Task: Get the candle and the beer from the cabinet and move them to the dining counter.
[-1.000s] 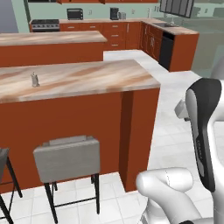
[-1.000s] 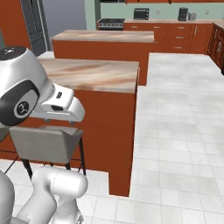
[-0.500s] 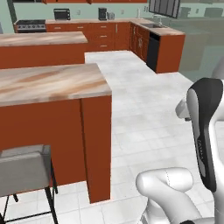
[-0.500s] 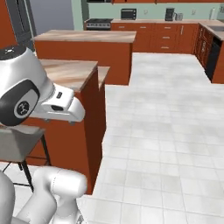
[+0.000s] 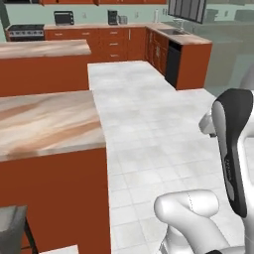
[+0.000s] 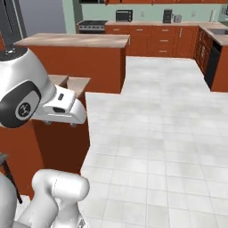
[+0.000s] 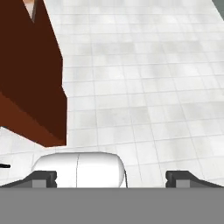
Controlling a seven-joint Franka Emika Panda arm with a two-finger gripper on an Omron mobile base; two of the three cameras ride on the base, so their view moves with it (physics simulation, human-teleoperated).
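The dining counter fills the left of the left base view, its marbled beige top bare on the part that shows. A corner of the dining counter peeks out behind my arm in the right base view. In the hand view the dining counter shows as a red-brown base at the upper left. My gripper is open, its fingertips far apart over white floor tiles, with nothing between them. The candle, the beer and the cabinet are out of view.
A stool-less island stands behind the counter. Low drawers, a stove and a microwave line the back wall. A black dishwasher sits in the right run. A grey stool is at the lower left. The white tile floor lies ahead.
The whole scene has slid left in both base views, so the base has turned or driven right. The small object on the counter top has left the view. The arm's pose is unchanged.
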